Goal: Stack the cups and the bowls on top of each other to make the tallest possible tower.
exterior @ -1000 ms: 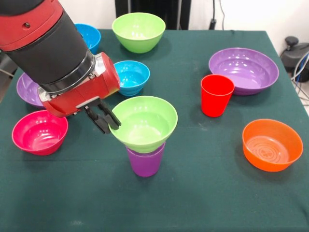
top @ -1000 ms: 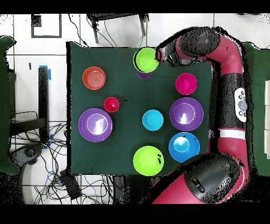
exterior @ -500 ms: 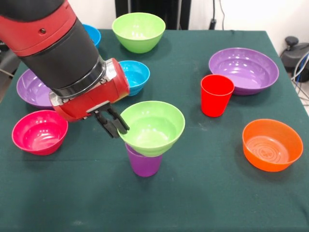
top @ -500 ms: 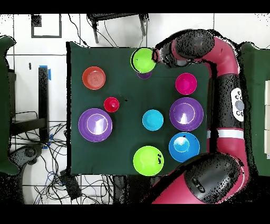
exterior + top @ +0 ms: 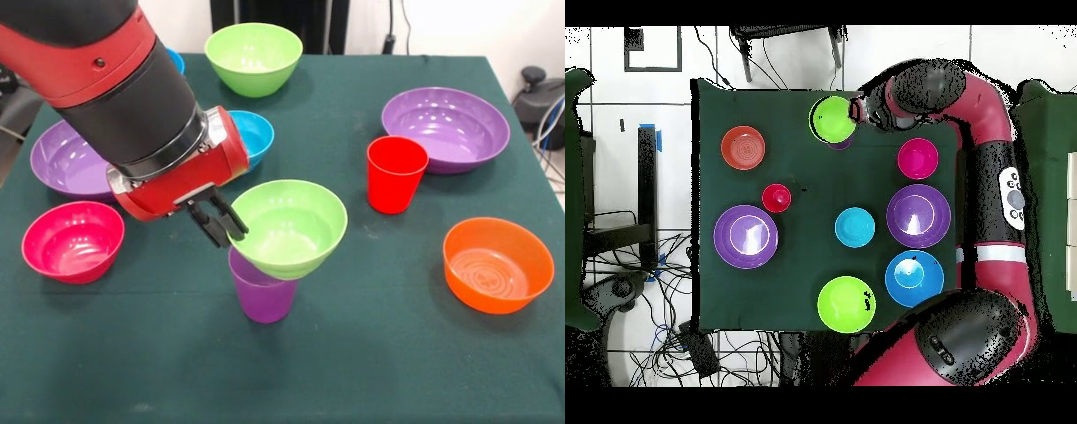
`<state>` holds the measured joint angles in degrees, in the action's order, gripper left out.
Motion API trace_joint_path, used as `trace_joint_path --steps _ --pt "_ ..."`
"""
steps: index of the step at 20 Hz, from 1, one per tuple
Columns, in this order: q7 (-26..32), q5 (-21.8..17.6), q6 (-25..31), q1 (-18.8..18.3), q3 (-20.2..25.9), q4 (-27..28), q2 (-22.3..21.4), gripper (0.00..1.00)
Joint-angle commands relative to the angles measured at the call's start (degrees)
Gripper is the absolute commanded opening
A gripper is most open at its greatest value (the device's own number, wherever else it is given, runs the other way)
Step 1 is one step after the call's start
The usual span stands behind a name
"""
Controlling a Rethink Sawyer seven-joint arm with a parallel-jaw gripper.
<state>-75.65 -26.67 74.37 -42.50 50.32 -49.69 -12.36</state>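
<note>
Lately carried the small lime green bowl [image 5: 289,225] rightward: sat square over the purple cup [image 5: 262,290] a second earlier, hung off-centre and tilted now, with the cup's left rim uncovered. Meant, as a judgement, that this first tier of the tower was not settled; called for re-centring and lowering before any release, else likely to tip off.

Starting at the left, left alone the pink bowl [image 5: 72,240] and the wide purple bowl [image 5: 66,161] behind it on the worktop [image 5: 371,353]. Came next to the jaws: almost pressed together, pinching the small lime green bowl by its left rim, one finger inside and one outside, touching nothing else that could be seen. Held the bowl's underside against or just above the cup's mouth; could not tell which. Passed over the small blue bowl [image 5: 254,132] behind the arm and the larger lime green bowl [image 5: 253,55] at the far edge. Further right, found the red cup [image 5: 395,172] upright just beside the second wide purple bowl [image 5: 446,124], then the orange bowl [image 5: 497,263], all apart from the tower and not yet stacked.
</note>
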Motion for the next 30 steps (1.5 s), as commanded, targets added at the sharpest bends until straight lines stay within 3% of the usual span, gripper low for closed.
trace_joint_path --steps 1,10,30 --pt "15.3 -3.8 -4.2 -0.8 -2.9 -4.3 -0.7 0.00" --pt "17.2 -4.6 -3.2 -0.5 -2.5 -1.8 0.4 0.00" --pt "18.2 -6.0 -5.4 -1.4 -2.9 -3.3 -0.1 0.00"
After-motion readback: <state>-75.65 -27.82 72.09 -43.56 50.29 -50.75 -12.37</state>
